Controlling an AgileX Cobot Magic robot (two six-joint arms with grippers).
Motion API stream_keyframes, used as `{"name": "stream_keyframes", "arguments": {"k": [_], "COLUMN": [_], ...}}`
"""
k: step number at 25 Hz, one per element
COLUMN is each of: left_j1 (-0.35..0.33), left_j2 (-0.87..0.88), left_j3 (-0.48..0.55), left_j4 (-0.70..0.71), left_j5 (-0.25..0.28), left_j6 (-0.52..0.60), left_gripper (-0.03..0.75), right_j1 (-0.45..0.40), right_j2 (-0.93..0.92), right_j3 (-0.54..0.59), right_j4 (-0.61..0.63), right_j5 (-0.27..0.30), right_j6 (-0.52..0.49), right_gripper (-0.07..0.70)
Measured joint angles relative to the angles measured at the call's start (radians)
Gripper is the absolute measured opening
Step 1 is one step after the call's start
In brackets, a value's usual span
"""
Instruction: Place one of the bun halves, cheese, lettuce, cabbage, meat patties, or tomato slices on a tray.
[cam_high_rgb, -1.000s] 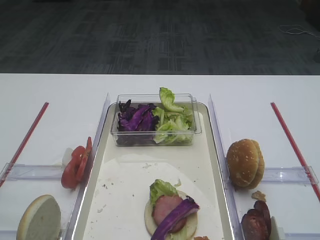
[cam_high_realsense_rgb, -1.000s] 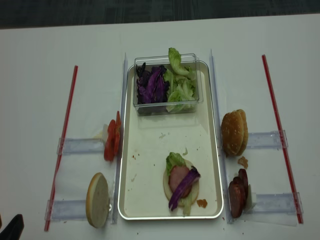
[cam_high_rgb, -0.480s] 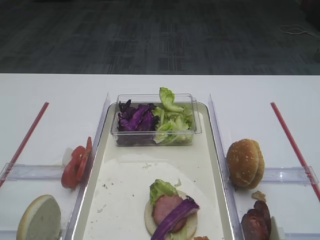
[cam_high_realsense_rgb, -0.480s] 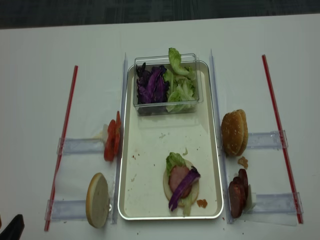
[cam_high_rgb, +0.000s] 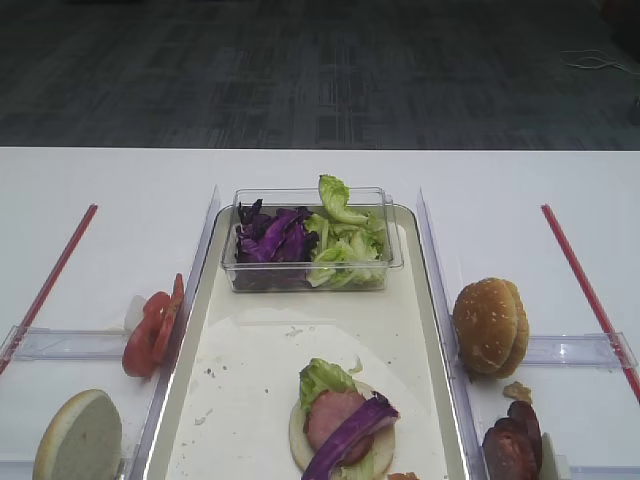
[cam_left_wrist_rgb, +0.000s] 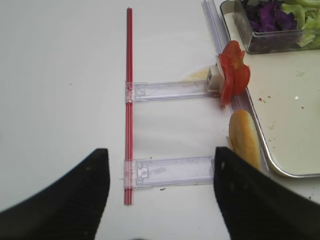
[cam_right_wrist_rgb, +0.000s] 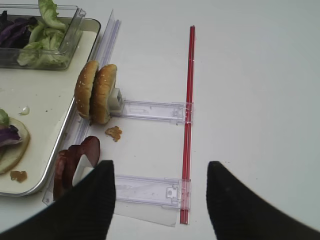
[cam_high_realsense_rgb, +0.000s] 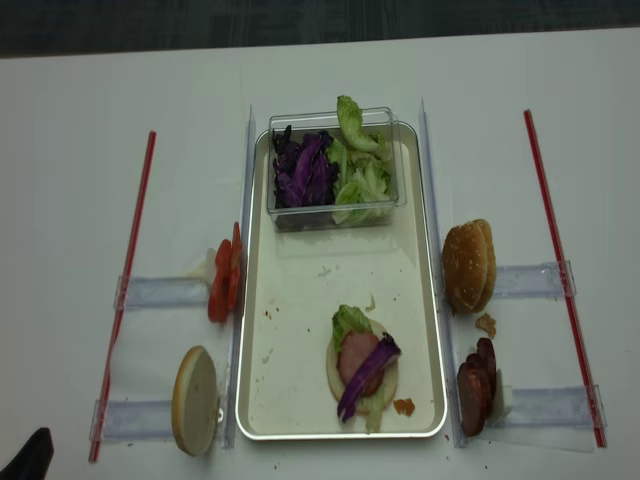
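Bun (cam_high_realsense_rgb: 361, 372), patty, lettuce and cabbage sit stacked at the tray's (cam_high_realsense_rgb: 300, 300) 6 o'clock; both grippers (cam_left_wrist_rgb: 160, 195) (cam_right_wrist_rgb: 160, 195) gape empty, tomato (cam_high_realsense_rgb: 224, 285) untouched.

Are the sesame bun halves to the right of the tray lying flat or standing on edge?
Standing on edge. The two sesame bun halves stand side by side against a small white stop, beside the tray rim.
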Motion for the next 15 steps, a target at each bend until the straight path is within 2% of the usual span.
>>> {"name": "stream_keyframes", "arguments": {"k": [15], "left_j1": [0.0], "left_j2": [0.0], "left_j3": [0.0], "left_j4": [0.0], "left_j5": [0.0], "left_j6": [0.0], "left_gripper": [0.431], "right_j1": [0.0], "right_j2": [0.0], "right_j3": [0.0], "right_j4": [0.0], "right_j5": [0.0], "right_j6": [0.0], "right_gripper": [0.427]}}
